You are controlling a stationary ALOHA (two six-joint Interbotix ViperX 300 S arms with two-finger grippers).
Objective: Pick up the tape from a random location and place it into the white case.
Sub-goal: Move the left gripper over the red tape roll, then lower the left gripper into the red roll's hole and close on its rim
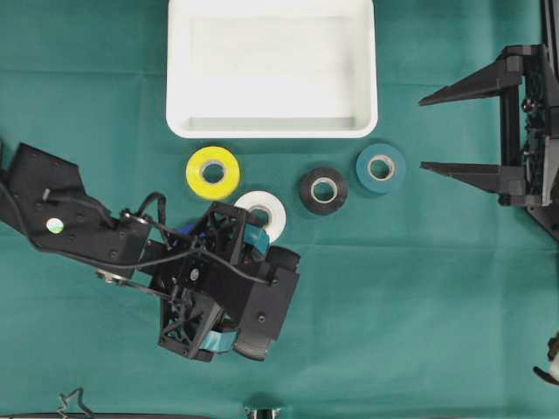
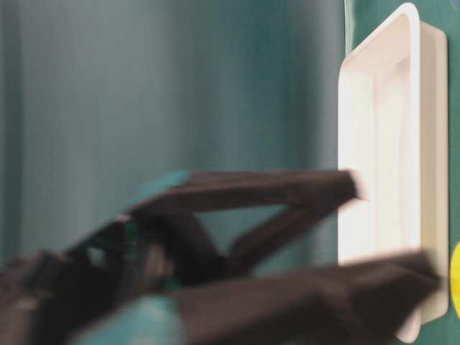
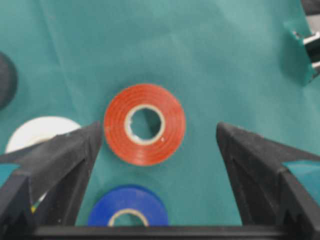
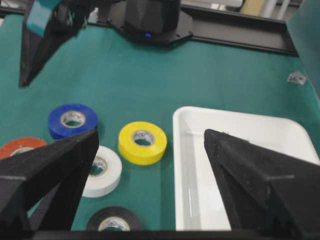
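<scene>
White case (image 1: 272, 122) holds nothing; six tape rolls outside on cloth.

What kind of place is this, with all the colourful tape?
Probably a robot lab's practice table. Two black robot arms with open grippers, left and right, work over a green cloth, with tape rolls like the yellow one beside a white case.

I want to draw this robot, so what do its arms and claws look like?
Both arms are black. The left gripper has long pointed fingers with criss-cross struts and teal tape patches. Thin black cables loop along the left arm, which carries a small round shiny sticker. The right gripper has the same black pointed fingers.
</scene>
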